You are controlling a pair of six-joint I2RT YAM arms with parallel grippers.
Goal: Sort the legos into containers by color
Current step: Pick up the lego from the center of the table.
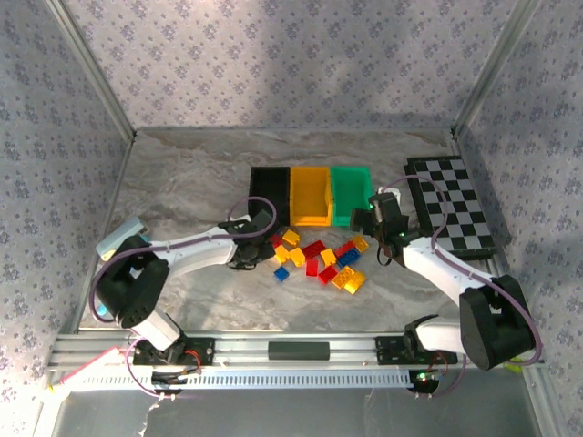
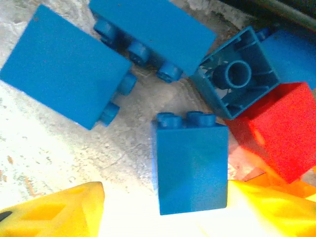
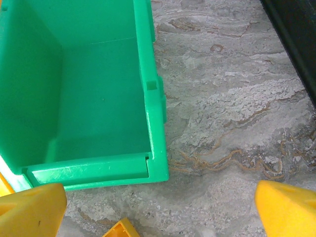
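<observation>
- Containers: the orange-yellow bin (image 1: 310, 194) stands mid-row at the far side of the bench (image 1: 182, 182). The black bin (image 1: 270, 193) touches its left wall and the green bin (image 1: 351, 193) its right.
- Legos (image 1: 319, 259): a loose heap of red, yellow and blue bricks lies just in front of the orange-yellow bin.
- Left claw (image 1: 244, 255): it sits low over the heap, in front and to the left of the orange-yellow bin. It is half spread around a blue brick (image 2: 190, 163) and pinches nothing, since a gap shows beside its left fingertip (image 2: 54, 210).
- Right claw (image 1: 364, 223): it is spread wide and empty, in front and to the right of the orange-yellow bin.
- Recommendation: we advise centring the blue brick between the pads and closing on its flat sides. The claw should stay clear of the red brick (image 2: 281, 133) just beside it, then lift straight up so neighbouring bricks are not dragged.
</observation>
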